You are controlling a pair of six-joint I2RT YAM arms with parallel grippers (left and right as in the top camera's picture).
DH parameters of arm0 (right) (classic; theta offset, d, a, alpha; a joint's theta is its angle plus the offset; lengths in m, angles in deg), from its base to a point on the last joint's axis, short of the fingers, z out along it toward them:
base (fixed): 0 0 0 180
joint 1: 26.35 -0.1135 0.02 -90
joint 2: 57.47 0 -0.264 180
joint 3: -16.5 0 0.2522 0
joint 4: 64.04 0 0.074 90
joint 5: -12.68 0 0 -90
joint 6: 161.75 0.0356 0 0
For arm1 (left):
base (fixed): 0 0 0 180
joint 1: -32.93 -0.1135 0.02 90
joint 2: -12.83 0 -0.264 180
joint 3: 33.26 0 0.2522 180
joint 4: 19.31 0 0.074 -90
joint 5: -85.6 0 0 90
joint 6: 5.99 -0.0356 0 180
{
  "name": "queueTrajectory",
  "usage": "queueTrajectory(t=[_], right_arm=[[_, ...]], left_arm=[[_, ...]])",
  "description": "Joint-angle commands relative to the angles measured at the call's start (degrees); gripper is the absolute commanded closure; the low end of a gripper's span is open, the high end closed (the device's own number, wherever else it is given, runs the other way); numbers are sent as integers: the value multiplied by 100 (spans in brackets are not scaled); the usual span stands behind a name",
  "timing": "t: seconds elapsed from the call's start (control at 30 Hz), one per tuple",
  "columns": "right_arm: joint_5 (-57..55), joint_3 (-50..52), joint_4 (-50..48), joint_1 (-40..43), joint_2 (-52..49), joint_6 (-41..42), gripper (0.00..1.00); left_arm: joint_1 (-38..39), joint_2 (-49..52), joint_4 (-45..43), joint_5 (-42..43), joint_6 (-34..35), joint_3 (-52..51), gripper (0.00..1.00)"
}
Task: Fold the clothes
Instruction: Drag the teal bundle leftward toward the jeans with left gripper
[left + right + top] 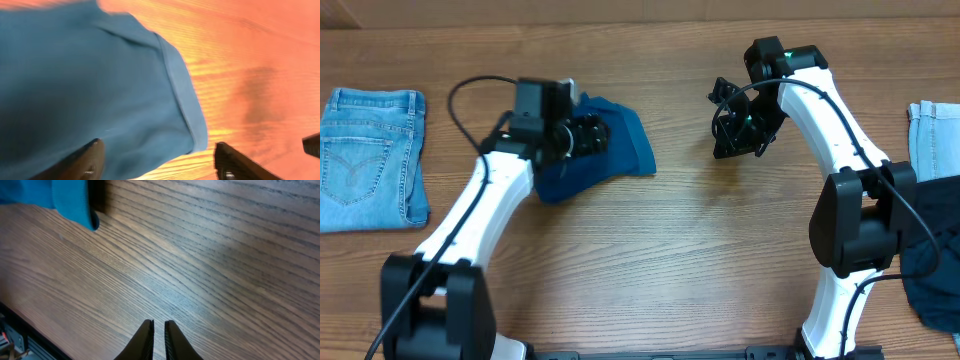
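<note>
The deep blue clothes piece (620,150) lies bunched and folded on the wooden table left of centre. My left gripper (592,135) hovers over its left part, covering some of it. In the left wrist view the blue cloth (90,85) fills the left side, its hemmed edge running down the middle. The left gripper (160,161) is open, one finger over the cloth and the other over bare wood, gripping nothing. My right gripper (728,128) hangs over bare table to the right of the cloth. Its jaws (159,335) are shut and hold nothing. A corner of the blue cloth (60,197) shows at top left.
Folded light-blue jeans (370,155) lie at the far left. Another light denim piece (932,135) sits at the right edge, with a dark garment (935,285) below it by the right arm's base. Bare wood (700,230) lies between the arms.
</note>
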Motion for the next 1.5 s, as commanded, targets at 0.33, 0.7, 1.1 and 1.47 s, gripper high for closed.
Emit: queueTrajectory(t=[0.33, 0.7, 1.1, 1.47], right_arm=[[46, -127, 221, 7, 138, 4, 87], [48, -127, 343, 4, 138, 11, 87], [50, -127, 398, 0, 136, 35, 87], [46, -127, 492, -46, 138, 28, 87]], left_arm=[[-1818, 1519, 444, 647, -767, 223, 12], [-1805, 2656, -417, 2109, -1209, 223, 11], [-1565, 2656, -247, 1797, -863, 223, 0], [-1237, 2629, -468, 1683, -798, 275, 96]])
